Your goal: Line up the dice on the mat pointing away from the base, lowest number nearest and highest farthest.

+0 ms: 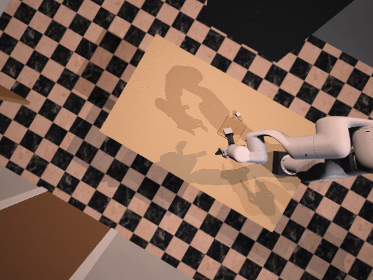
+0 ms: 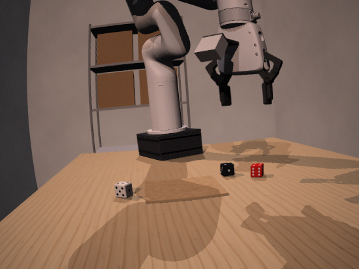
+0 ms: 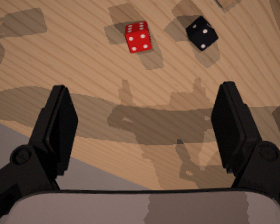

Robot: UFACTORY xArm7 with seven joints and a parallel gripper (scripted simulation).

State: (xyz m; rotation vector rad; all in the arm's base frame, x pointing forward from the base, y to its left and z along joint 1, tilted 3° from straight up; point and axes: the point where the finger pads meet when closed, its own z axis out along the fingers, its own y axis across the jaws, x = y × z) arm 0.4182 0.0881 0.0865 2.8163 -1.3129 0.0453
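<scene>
My gripper [image 2: 246,100] [image 3: 143,100] [image 1: 219,152] is open and empty, hanging high above the table. A red die [image 2: 257,170] [image 3: 138,37] and a black die [image 2: 227,169] [image 3: 201,32] lie side by side on the bare wood below and ahead of the fingers, both off the mat. The mat lies flat with no die on it. In the overhead view the arm hides the red and black dice.
The wooden table [image 2: 97,235] [image 1: 152,82] carries the robot's black base [image 2: 169,142] behind the mat. A metal shelf [image 2: 114,66] stands behind the table. The floor around is checkered.
</scene>
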